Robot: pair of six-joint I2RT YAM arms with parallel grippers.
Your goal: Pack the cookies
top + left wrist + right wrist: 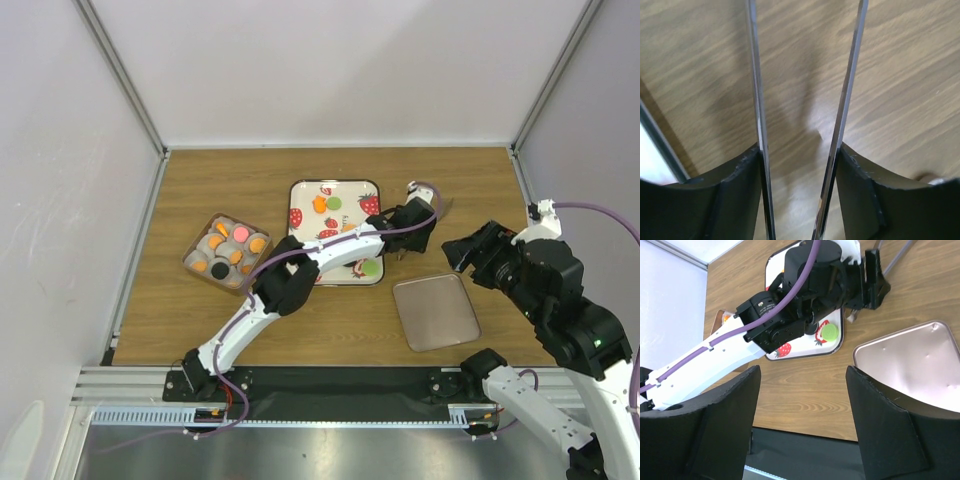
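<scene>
The cookies are small flat discs. An orange one and a green one lie at the back of the strawberry-patterned tray, and another green one lies at its front right corner, also showing in the right wrist view. Several orange, pink and black ones sit in the cups of a brown box. My left gripper reaches past the tray's right edge, partly open around thin metal tongs whose arms stand apart over bare wood with nothing between them. My right gripper is open and empty.
A pinkish metal tray lies at the front right, also in the right wrist view. The left arm lies across the strawberry tray's front. White walls with metal posts enclose the table on three sides.
</scene>
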